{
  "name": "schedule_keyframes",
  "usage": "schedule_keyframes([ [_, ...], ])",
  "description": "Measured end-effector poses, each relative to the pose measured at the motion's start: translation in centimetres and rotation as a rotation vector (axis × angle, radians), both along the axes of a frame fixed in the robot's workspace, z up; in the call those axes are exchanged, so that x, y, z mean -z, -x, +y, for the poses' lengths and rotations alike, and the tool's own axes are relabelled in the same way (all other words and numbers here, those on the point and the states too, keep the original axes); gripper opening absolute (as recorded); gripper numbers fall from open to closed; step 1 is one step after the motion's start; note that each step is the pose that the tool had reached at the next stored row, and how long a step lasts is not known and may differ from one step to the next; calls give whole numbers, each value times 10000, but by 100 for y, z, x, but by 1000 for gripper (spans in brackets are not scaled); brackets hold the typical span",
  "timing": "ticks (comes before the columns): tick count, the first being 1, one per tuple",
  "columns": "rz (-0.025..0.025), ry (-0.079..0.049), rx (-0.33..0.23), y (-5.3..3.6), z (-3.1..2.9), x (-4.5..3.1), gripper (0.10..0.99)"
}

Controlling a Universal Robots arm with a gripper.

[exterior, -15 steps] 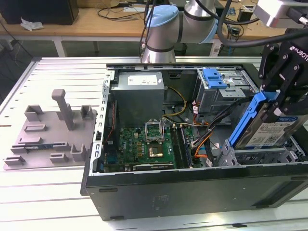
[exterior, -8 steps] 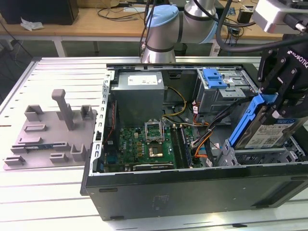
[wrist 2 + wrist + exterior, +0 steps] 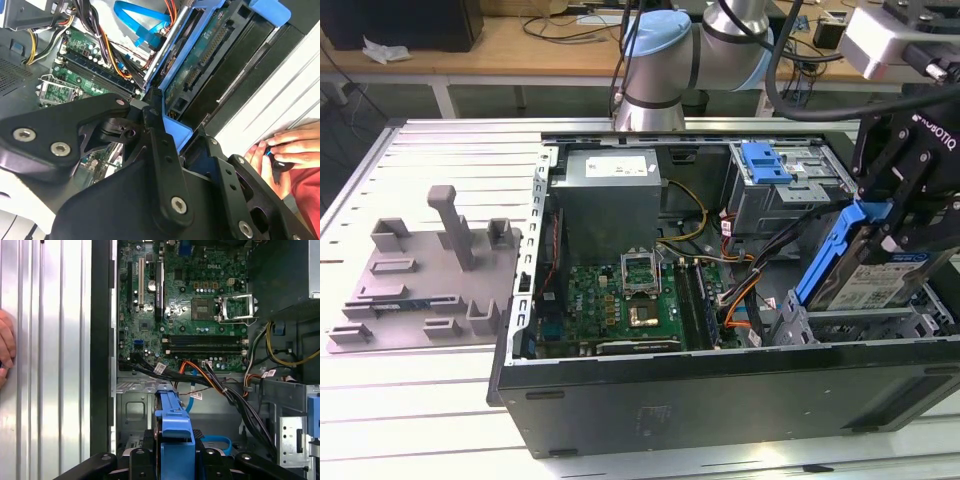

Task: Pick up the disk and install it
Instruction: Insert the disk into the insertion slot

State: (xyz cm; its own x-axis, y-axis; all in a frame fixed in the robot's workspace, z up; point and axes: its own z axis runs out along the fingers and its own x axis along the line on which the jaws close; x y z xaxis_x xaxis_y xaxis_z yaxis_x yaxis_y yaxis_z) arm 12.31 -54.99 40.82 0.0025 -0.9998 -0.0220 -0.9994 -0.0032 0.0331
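The disk point(image 3: 873, 287), a silver drive with a white-and-blue label in a blue carrier point(image 3: 829, 262), hangs tilted over the open computer case at the exterior view's right. My gripper point(image 3: 898, 232) is opening around it from above, with black fingers point(image 3: 883, 205) at the carrier's edges. In the second wrist view the disk point(image 3: 210, 47) shows its green circuit-board side, and the gripper point(image 3: 167, 132) is around the blue frame. The first wrist view looks down the carrier point(image 3: 174, 422) into the case. Just below the disk sits the metal drive cage point(image 3: 798, 322).
The case point(image 3: 720, 390) holds a motherboard point(image 3: 620, 300), a grey power supply point(image 3: 610, 190), cable bundles point(image 3: 745, 290) and another blue carrier point(image 3: 765, 160) in the far bay. A grey fixture point(image 3: 430, 280) lies on the table at the exterior view's left. A person's hand point(image 3: 285, 145) rests beside the case.
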Motion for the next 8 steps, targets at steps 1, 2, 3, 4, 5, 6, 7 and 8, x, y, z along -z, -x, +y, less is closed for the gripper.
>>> schedule_keyframes([
  [1,0,-1,0,0,0,7,369],
  [2,0,0,0,0,-1,12,369],
  [3,-1,0,0,0,-1,21,369],
  [4,0,0,0,0,-2,25,369],
  [5,0,0,0,0,-2,30,369],
  [6,0,-1,0,0,-3,35,369],
  [7,-1,-1,0,0,-4,42,369],
  [8,0,0,0,0,-4,47,369],
])
